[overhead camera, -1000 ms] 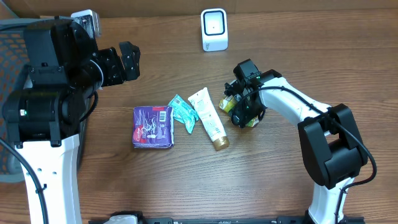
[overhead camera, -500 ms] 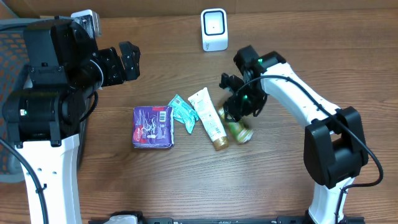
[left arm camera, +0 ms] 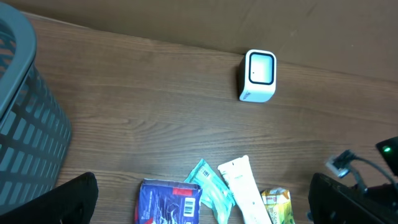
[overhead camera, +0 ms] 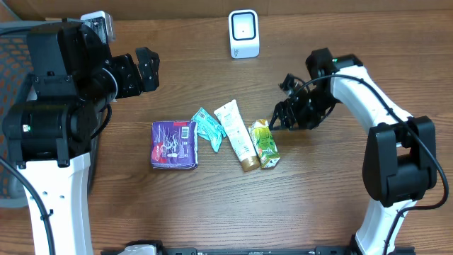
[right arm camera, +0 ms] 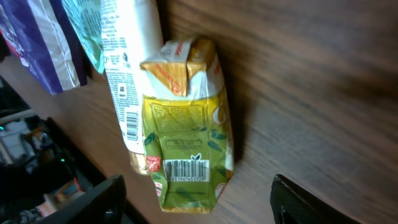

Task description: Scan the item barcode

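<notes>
Table (overhead camera: 318, 205): four items lie in a loose row at centre, none near the scanner. Grey basket (left arm camera: 25, 124) stands off to my left; I cannot see inside it.

Left gripper (overhead camera: 139, 71): spread fully, empty, parked high above the left of the table, well apart from the items.

Right gripper (overhead camera: 283, 117): fingers wide apart with nothing between them, hovering just beside the juice carton.

Items, in order of size:
- purple pack (overhead camera: 174, 144), flat, leftmost.
- white tube (overhead camera: 237, 134), cap toward me.
- juice carton (overhead camera: 264, 143), on its side against the tube. Its barcode (right arm camera: 186, 169) faces up, plain in the right wrist view.
- scanner (overhead camera: 243, 33), upright at the far edge, window facing up.
- teal sachet (overhead camera: 207, 127), between the pack and the tube.

Progress, my judgement: nothing is in hand or in front of the scanner, so the scan looks undone. Left to do: grip the carton, lift it, and turn its barcode to the scanner window.
</notes>
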`<state>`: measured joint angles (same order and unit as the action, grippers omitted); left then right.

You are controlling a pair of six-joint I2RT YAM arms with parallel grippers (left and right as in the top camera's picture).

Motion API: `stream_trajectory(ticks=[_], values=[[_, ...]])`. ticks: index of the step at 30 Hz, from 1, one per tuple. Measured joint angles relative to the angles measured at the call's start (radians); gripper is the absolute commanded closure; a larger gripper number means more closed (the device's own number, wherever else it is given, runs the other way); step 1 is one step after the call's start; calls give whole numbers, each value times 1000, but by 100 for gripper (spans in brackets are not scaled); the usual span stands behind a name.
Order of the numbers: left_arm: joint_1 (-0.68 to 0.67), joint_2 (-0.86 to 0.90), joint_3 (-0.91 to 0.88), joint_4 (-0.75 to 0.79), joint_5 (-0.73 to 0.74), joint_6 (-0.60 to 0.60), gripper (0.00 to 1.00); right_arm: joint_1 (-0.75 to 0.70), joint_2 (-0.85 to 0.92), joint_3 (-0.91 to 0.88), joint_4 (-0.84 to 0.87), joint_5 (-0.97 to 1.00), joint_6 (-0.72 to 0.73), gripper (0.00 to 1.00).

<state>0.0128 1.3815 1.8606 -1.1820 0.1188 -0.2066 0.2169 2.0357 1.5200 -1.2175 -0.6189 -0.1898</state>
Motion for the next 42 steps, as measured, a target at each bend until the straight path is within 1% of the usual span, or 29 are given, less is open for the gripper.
stream_trajectory(ticks=[10, 14, 15, 18, 20, 21, 23, 25, 27, 28, 29, 30, 32, 33, 34, 37, 40, 42], values=[[0, 0, 0, 0, 0, 0, 0, 54, 0, -137, 89, -52, 33, 23], [0, 0, 0, 0, 0, 0, 0, 108, 0, -196, 183, -58, 77, 24], [0, 0, 0, 0, 0, 0, 0, 120, 0, -212, 204, -58, 89, 28], [0, 0, 0, 0, 0, 0, 0, 143, 0, -238, 232, -60, 117, 49], [0, 0, 0, 0, 0, 0, 1, 152, 0, -245, 241, -57, 130, 57], [0, 0, 0, 0, 0, 0, 0, 154, 0, -246, 249, -58, 132, 59], [0, 0, 0, 0, 0, 0, 1, 156, 0, -246, 252, -58, 138, 59], [0, 0, 0, 0, 0, 0, 0, 156, 0, -246, 253, -58, 138, 50], [0, 0, 0, 0, 0, 0, 0, 157, 0, -246, 254, -56, 140, 49], [0, 0, 0, 0, 0, 0, 0, 157, 0, -246, 254, -55, 139, 50], [0, 0, 0, 0, 0, 0, 0, 157, 0, -246, 256, -55, 140, 53], [0, 0, 0, 0, 0, 0, 0, 157, 0, -246, 260, -55, 142, 62], [0, 0, 0, 0, 0, 0, 0, 155, 0, -246, 263, -54, 145, 74], [0, 0, 0, 0, 0, 0, 0, 152, 0, -245, 260, -55, 148, 81], [0, 0, 0, 0, 0, 0, 0, 143, 0, -243, 249, -55, 145, 84], [0, 0, 0, 0, 0, 0, 1, 125, 0, -219, 203, -36, 154, 86], [0, 0, 0, 0, 0, 0, 0, 112, 0, -168, 159, 25, 162, 95], [0, 0, 0, 0, 0, 0, 1, 112, -4, -141, 150, 72, 165, 95]])
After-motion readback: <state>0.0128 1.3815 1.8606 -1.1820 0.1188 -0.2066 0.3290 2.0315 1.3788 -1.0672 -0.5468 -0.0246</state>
